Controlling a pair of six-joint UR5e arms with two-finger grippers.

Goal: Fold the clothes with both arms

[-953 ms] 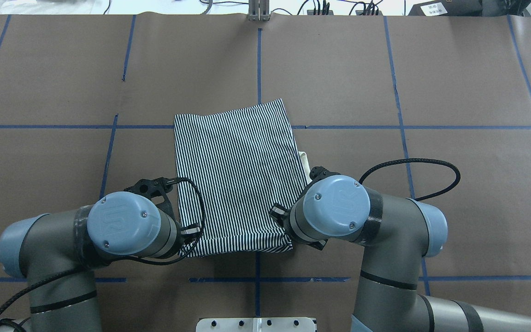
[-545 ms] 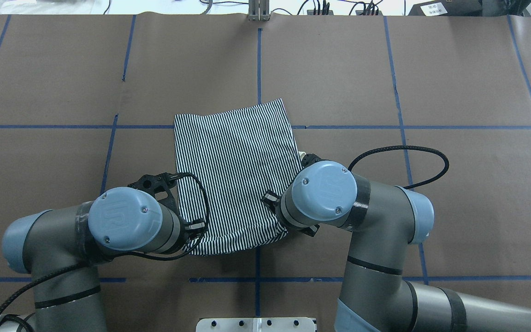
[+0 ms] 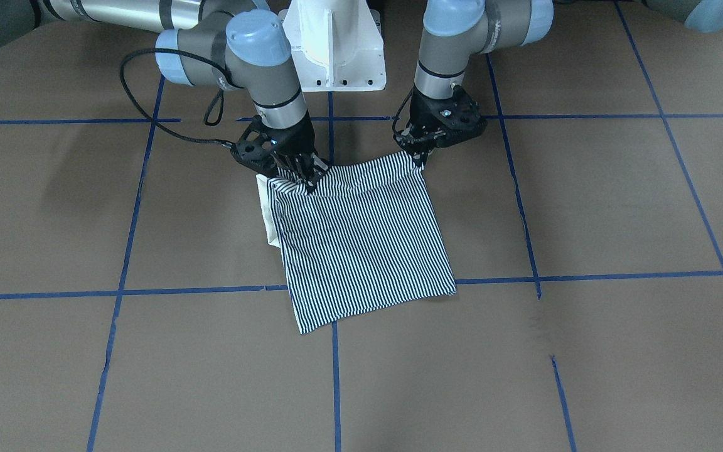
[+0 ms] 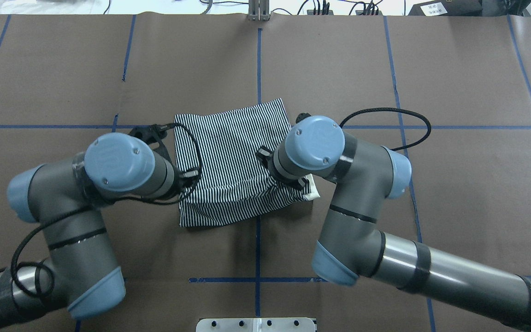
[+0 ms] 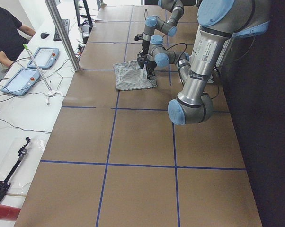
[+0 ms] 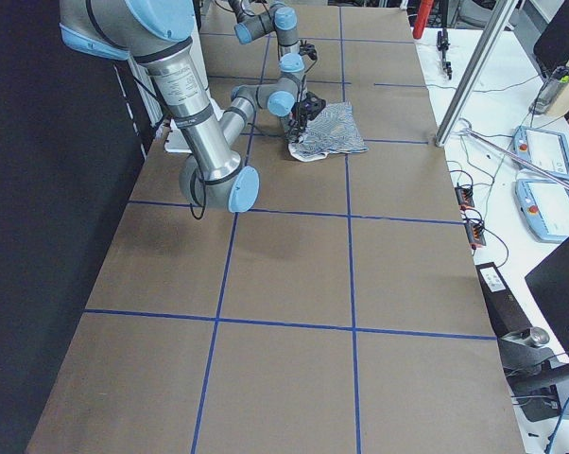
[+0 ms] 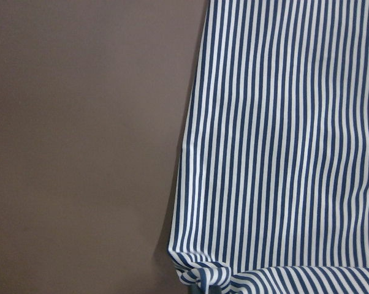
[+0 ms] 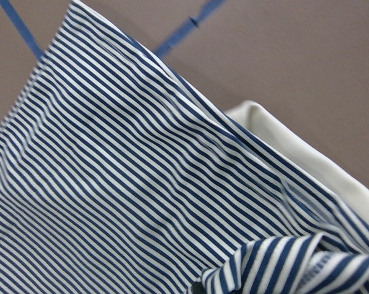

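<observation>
Shirt: striped, folded, lying mid-surface. Front view: left claw and right claw each clamped on a robot-side corner, that edge lifted. Overhead: wrists hide both claws; white collar shows beside the right arm.

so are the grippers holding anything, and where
Yes, the shirt: the left gripper pinches one corner of its robot-side edge, the right gripper the other corner.

The navy-and-white striped polo shirt lies on the brown tabletop, ahead of the white pedestal base; the black left gripper is at its near left corner. The black right gripper is at its near right corner.
</observation>
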